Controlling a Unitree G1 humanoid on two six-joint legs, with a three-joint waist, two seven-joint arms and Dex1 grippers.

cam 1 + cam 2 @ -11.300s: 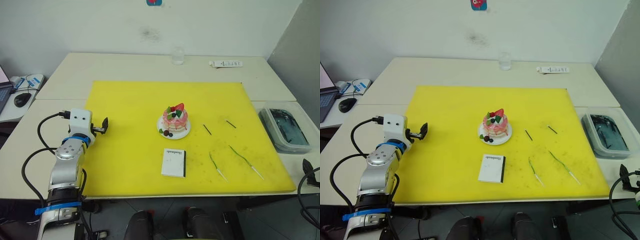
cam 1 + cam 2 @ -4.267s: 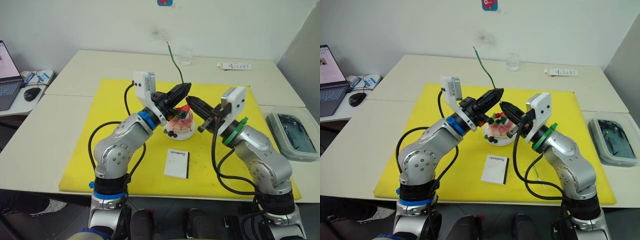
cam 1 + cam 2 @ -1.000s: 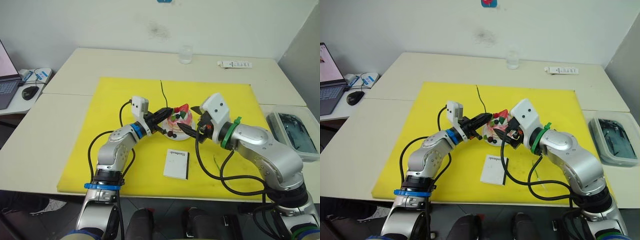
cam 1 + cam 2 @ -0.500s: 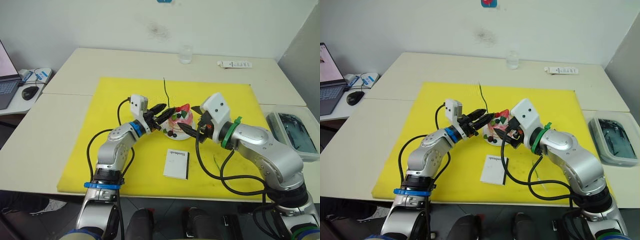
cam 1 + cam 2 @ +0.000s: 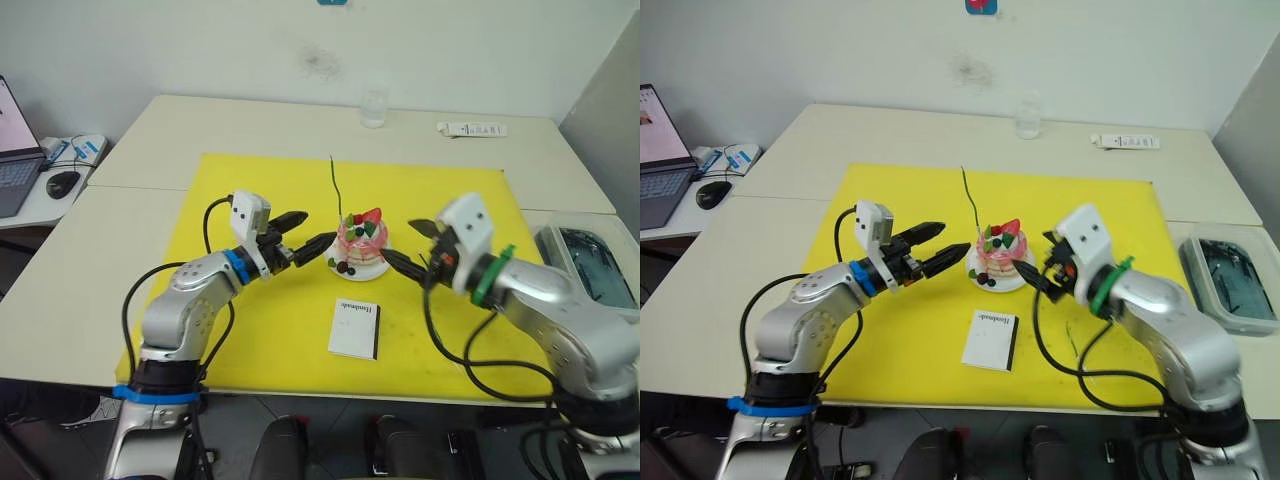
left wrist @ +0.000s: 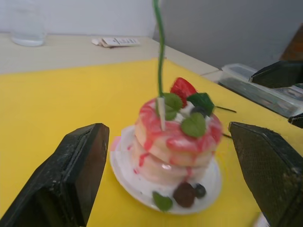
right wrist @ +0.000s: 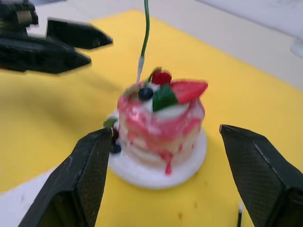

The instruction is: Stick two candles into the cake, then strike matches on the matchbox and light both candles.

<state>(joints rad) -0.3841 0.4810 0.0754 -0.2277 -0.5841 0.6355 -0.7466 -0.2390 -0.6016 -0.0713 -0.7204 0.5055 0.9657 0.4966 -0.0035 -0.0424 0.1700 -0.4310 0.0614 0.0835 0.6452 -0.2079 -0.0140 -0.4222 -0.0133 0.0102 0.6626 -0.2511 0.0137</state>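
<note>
The pink cake (image 5: 360, 238) sits on its white plate (image 5: 372, 271) mid-mat. One candle (image 5: 337, 188) stands upright in its left side, taller than the cake. My left gripper (image 5: 322, 226) is open just left of the cake, touching nothing. On the cake's right, my right gripper (image 5: 398, 240) is open too, and empty. The left wrist view shows the cake (image 6: 177, 137) and the candle (image 6: 160, 56) between its fingers, and a match (image 6: 226, 109) beyond. A second candle (image 5: 1071, 333) lies under my right arm. The matchbox (image 5: 352, 325) lies in front of the cake.
A yellow mat (image 5: 250, 320) covers the table's middle. A clear glass (image 5: 373, 108) and a white printed box stand at the far edge. A clear bin (image 5: 590, 268) sits at the right. A laptop and mouse (image 5: 62, 183) are at the far left.
My left gripper has let go of the candle and drawn back to the left, leaving it standing in the cake. My right gripper has pulled back to the right.
</note>
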